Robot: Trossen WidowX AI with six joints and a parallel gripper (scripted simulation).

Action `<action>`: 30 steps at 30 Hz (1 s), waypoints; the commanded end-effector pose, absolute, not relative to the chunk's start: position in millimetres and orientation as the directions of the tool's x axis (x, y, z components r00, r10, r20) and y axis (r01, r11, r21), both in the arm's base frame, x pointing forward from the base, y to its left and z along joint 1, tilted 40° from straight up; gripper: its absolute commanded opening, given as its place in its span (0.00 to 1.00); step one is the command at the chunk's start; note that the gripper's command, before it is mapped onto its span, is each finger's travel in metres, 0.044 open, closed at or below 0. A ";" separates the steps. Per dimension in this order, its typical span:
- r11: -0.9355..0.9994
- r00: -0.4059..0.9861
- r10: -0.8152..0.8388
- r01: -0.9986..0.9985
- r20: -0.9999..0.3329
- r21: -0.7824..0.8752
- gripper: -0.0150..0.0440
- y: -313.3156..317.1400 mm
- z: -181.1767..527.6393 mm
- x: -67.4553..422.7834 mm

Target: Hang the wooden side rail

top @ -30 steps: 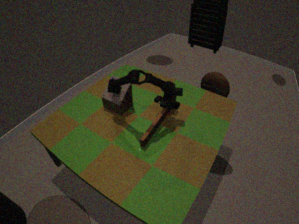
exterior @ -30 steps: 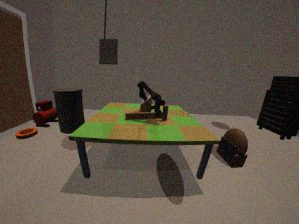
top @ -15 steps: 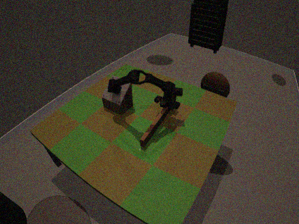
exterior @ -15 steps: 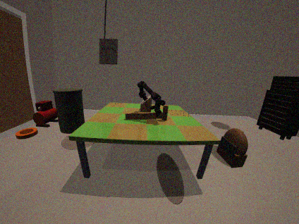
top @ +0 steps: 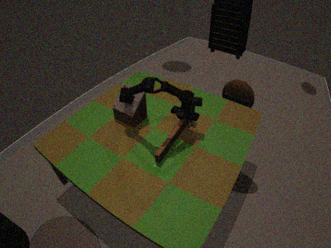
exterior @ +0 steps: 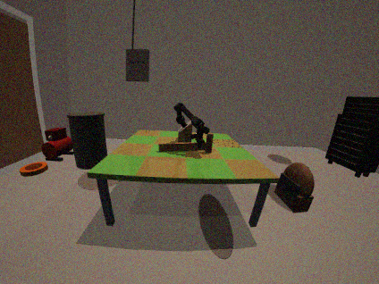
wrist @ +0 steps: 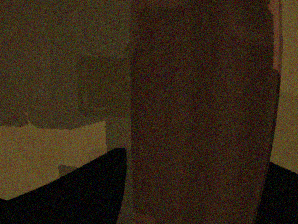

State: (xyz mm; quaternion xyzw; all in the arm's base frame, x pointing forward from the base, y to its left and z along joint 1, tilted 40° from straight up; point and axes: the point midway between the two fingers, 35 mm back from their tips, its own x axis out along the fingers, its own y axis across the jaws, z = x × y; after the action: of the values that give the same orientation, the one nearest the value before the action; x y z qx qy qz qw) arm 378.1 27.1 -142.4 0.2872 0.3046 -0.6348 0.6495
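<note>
The wooden side rail (top: 168, 146) (exterior: 176, 146) (wrist: 200, 100) lies low over the table; its far end appears to rest on the table top. Its other end reaches under the gripper, close to the post. The upright wooden headboard post (exterior: 209, 143) stands at the rail's right end in the exterior view; I cannot make it out in the top view. My gripper (top: 186, 118) (exterior: 199, 143) (wrist: 178, 159) is parted around the rail, with a narrow gap beside the left finger in the wrist view. Hooks, pins and slot are hidden or too dark, so seating cannot be told.
A pale, slant-topped block (top: 130, 111) (exterior: 184, 134) stands by the arm's base. The checkered table (top: 129, 195) (exterior: 163, 167) carries everything. Off the table are a dark barrel (exterior: 88, 140), a brown ball (top: 239, 93) (exterior: 298, 179) and a black slatted object (top: 230, 25) (exterior: 357, 134).
</note>
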 end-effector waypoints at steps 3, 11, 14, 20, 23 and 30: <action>0.030 0.009 -0.648 0.999 -0.762 -0.014 0.88 30.5 -138.5 378.4; 0.034 0.009 -0.639 0.999 -0.769 -0.017 1.00 53.3 -111.7 377.9; 0.034 0.009 -0.639 0.999 -0.769 -0.017 1.00 53.3 -111.7 377.9; 0.034 0.008 -0.640 0.999 -0.768 -0.018 1.00 31.2 -93.9 377.1; 0.034 0.008 -0.641 0.999 -0.768 -0.018 1.00 29.8 -92.7 376.9; 0.028 0.011 -0.636 1.000 -0.772 -0.009 1.00 32.2 -93.4 379.9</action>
State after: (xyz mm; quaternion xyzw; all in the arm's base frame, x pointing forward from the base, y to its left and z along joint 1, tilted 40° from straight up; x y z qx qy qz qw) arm 379.8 32.5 -93.2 0.2943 0.3090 -0.6315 0.6474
